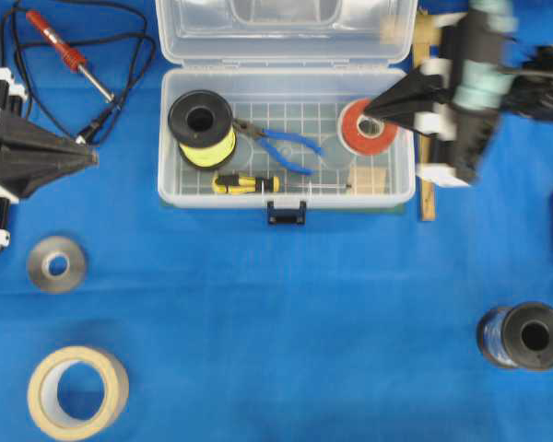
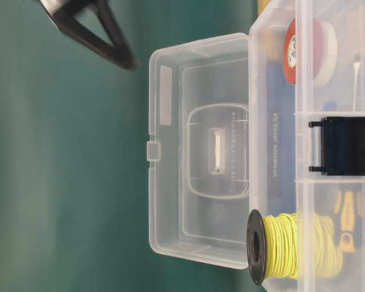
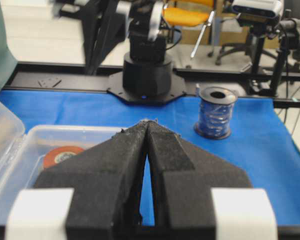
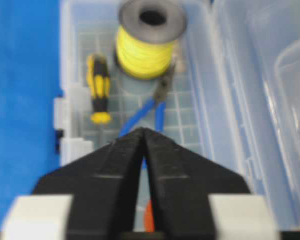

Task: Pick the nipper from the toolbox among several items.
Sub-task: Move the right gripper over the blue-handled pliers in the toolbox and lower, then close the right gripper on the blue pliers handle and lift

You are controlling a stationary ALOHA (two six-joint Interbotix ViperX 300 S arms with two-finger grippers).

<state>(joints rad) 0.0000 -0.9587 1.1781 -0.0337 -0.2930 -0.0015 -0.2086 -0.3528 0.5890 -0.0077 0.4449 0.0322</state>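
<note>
On my left, the left gripper (image 1: pixel 90 158) sits off the toolbox's left end with its fingertips pressed together, nothing between them. Past it lie a red-handled soldering iron (image 1: pixel 69 55), a grey tape roll (image 1: pixel 56 264) and a masking tape roll (image 1: pixel 77 391). The toolbox (image 1: pixel 286 196) stands open with its lid back; faint embossed lettering on it is too small for me to read. Inside, left to right, I see a yellow wire spool (image 1: pixel 202 128), a yellow-and-black screwdriver (image 1: pixel 245 183), the nipper (image 1: pixel 278 145) lying flat on the gridded floor with its blue handles pointing right, and a red spool (image 1: pixel 370 127). The right gripper (image 1: pixel 369 110) hangs over that red spool, tips closed on nothing. A dark spool (image 1: pixel 523 336) sits lower right.
</note>
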